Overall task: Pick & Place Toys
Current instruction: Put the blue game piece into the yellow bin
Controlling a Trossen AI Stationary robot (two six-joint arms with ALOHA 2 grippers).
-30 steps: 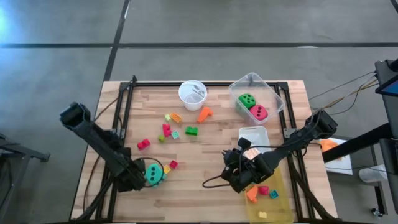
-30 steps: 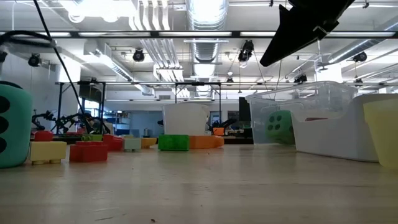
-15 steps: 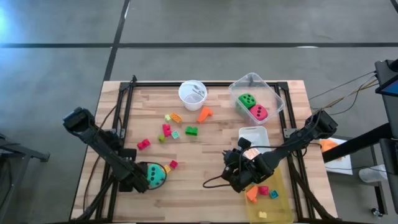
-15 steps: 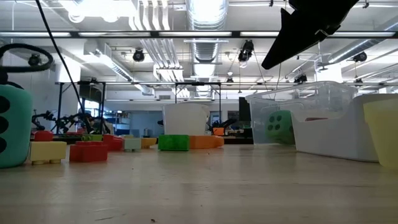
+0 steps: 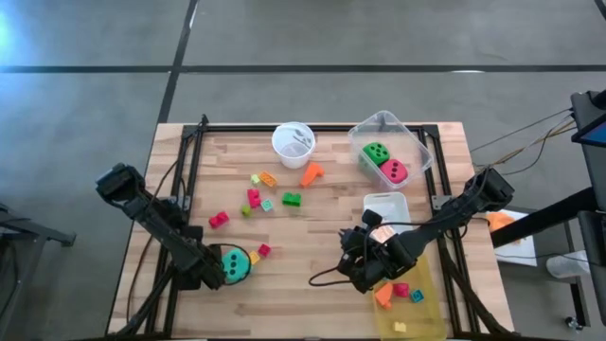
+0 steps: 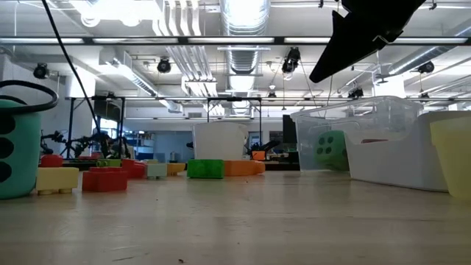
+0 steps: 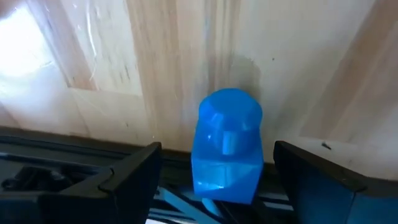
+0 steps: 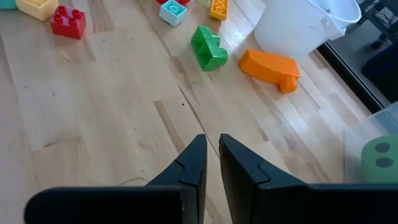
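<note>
Since the earlier frames the left arm has come down a little, and a dark cable loop now hangs over the top of the teal foam die (image 6: 16, 151) in the low view.

From above, the left gripper (image 5: 220, 270) sits at that die (image 5: 237, 266), its fingers spread but not around it; a pip face points up, and a cube has no long axis to name. Whether the fingers press it I cannot tell. The right gripper (image 5: 355, 268), fingers together and empty, waits beside the yellow rectangular bin (image 5: 423, 305). Beyond the teal die lie small coloured plastic blocks (image 5: 254, 198), an orange block (image 5: 311, 173) and the white round cup (image 5: 293, 142). The clear rectangular bin (image 5: 415, 144) holds a green die (image 5: 376, 152) and a red-pink die (image 5: 393, 171).

The low view alone shows the room: ceiling ducts, strip lights, and the blocks in a row on the pale wooden table (image 6: 235, 221).

The left wrist view shows a blue block (image 7: 226, 146) upright between the spread fingers (image 7: 127, 177), unseen elsewhere.

The right wrist view shows closed fingers (image 8: 194, 163) over bare boards, with a green block (image 8: 208, 48) lying flat near the cup.
</note>
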